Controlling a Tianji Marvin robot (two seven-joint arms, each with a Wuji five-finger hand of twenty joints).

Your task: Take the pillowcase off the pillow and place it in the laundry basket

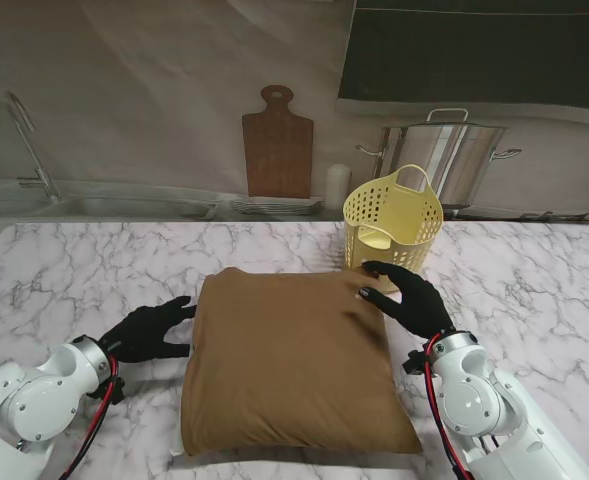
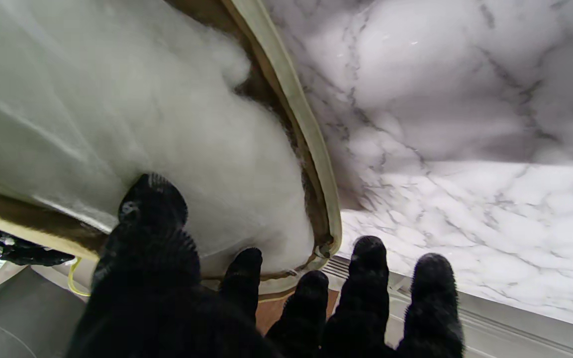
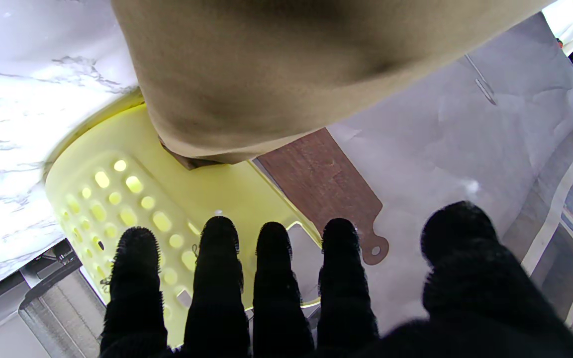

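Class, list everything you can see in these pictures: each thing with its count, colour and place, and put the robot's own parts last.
Pillowcase: one, brown, still on the pillow, middle of the table.
Pillow filling: one, white, showing at the case's open left edge.
Laundry basket: one, pale yellow, perforated, upright just beyond the pillow's far right corner.
Table: one, white marble pattern.
Cutting board: one, dark brown, on the backdrop behind.
Stock pot: one, silver, on the backdrop, right.
Left hand: one, black glove, at the pillow's left edge, fingers apart.
Right hand: one, black glove, over the far right corner, fingers apart.
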